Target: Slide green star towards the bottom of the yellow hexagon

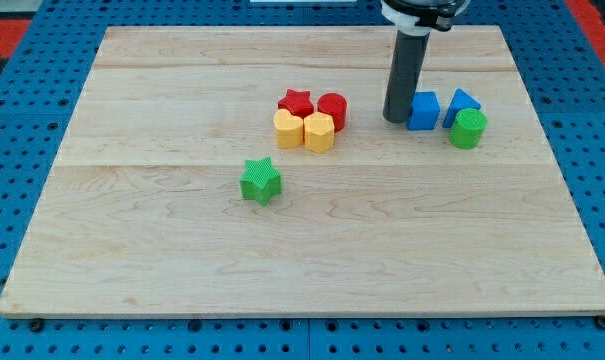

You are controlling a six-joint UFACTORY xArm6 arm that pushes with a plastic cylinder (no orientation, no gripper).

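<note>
Landmark: we place everything relative to the yellow hexagon, which sits near the middle of the wooden board
Cluster: a yellow block with a rounded top touches the hexagon on the view's left; a red star and a red cylinder sit just above it, toward the view's top
Task block: the green star lies apart from the hexagon, below it and to the view's left, with bare board between them
Our tip: my tip rests on the board to the view's right of the hexagon, level with it, just beside a blue cube and well apart from the green star
Jaws: we carry none; the arm ends in a plain rod, so there is nothing to part or clamp
Other blocks: a blue triangular block and a green cylinder sit further to the hexagon's right
Status: we judge the push not yet begun
Placement reasoning: the star needs only a short slide rightward, so we judge our tip should come round to its left side, keeping clear of the cluster
</note>
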